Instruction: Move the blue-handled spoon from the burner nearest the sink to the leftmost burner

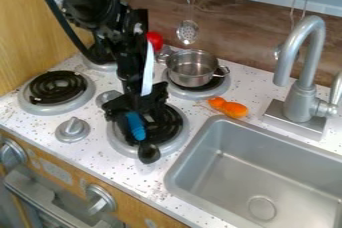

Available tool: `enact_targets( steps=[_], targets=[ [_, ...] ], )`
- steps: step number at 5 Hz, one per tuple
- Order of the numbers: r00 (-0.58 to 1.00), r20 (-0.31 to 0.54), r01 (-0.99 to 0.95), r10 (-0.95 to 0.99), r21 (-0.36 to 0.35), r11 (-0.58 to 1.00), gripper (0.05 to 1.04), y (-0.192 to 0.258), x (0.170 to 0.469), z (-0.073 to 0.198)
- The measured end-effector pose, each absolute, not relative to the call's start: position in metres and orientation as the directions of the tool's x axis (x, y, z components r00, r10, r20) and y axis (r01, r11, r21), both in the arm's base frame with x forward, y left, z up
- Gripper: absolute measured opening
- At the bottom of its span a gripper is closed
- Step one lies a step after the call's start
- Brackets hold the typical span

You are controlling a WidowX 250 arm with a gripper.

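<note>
The black gripper (137,108) hangs over the front right burner (175,128), shut on a blue and black utensil (136,126). This utensil slants downward, its dark rounded end over the burner's front edge. A pale, blade-like strip (147,69) stands upright along the arm just above the gripper; whether it joins the utensil, I cannot tell. Behind and to the right, a metal pot (192,67) rests on the back right burner. An orange, lumpy toy (228,107) lies on the counter between the pot and the sink. Part of a red object (155,40) shows behind the arm.
On the left is another coil burner (57,88), with a silver knob (73,129) in front. A metal sink (257,172) and tall faucet (304,72) take up the right side. A slotted ladle (188,32) hangs at the back wall.
</note>
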State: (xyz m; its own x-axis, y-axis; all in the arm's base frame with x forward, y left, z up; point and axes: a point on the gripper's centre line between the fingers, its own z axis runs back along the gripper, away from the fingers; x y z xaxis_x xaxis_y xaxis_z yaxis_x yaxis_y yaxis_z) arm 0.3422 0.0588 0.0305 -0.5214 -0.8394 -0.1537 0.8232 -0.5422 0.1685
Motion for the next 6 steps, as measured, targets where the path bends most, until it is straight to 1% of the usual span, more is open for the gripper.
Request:
enact_targets(
  steps=[1,2,3,4,5,6],
  targets=[
    [-0.516,-0.172,0.824,-0.839,0.166,-0.541,0.673,0.060,0.340,0.029],
    [-0.526,-0.193,0.815,-0.829,0.166,-0.556,0.455,0.058,0.342,0.031],
    [-0.538,-0.205,0.804,-0.818,0.168,-0.571,0.437,0.052,0.341,0.033],
    [-0.540,-0.245,0.785,-0.805,0.198,-0.587,0.437,0.052,0.347,0.060],
    [-0.470,-0.299,0.794,-0.831,0.269,-0.545,0.437,0.072,0.361,0.101],
    [-0.358,-0.308,0.831,-0.881,0.324,-0.451,0.437,0.107,0.368,0.129]
  ],
)
